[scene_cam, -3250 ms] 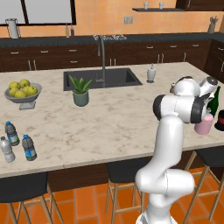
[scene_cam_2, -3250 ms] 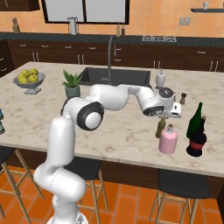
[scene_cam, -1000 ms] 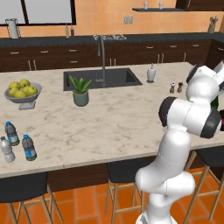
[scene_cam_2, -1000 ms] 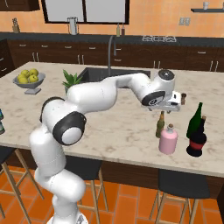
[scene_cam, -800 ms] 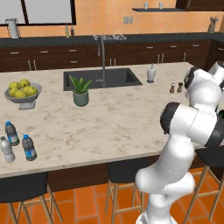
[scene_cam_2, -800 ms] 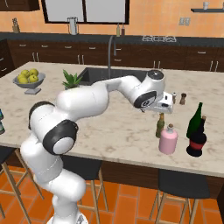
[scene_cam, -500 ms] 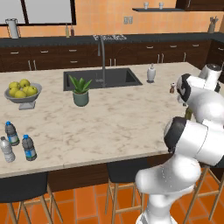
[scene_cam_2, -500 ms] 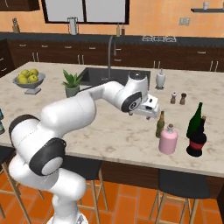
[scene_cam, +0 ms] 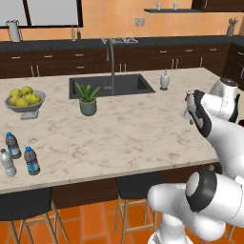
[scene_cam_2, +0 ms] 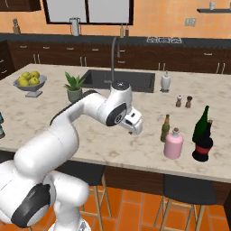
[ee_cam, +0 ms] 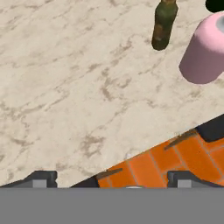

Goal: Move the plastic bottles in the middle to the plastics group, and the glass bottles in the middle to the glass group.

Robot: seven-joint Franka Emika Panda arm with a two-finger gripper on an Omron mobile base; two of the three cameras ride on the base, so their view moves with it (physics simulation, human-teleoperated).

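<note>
My gripper hangs open over the marble island near its front edge, left of the glass bottles, with nothing between its fingers. A slim amber bottle and a squat pink bottle stand upright side by side, next to the tall dark green wine bottle and a dark vessel. The hand view has the amber bottle and the pink bottle at its top right. At the island's far left front corner, three small water bottles stand clustered, one of them pale grey.
On the island are a potted plant, a fruit bowl, a sink with a tall tap, a soap dispenser and two small shakers. Stools stand under the front edge.
The arm has swung away from the glass bottles, carrying the open hand left along the counter's front part. The bottles have stayed where they stood.
</note>
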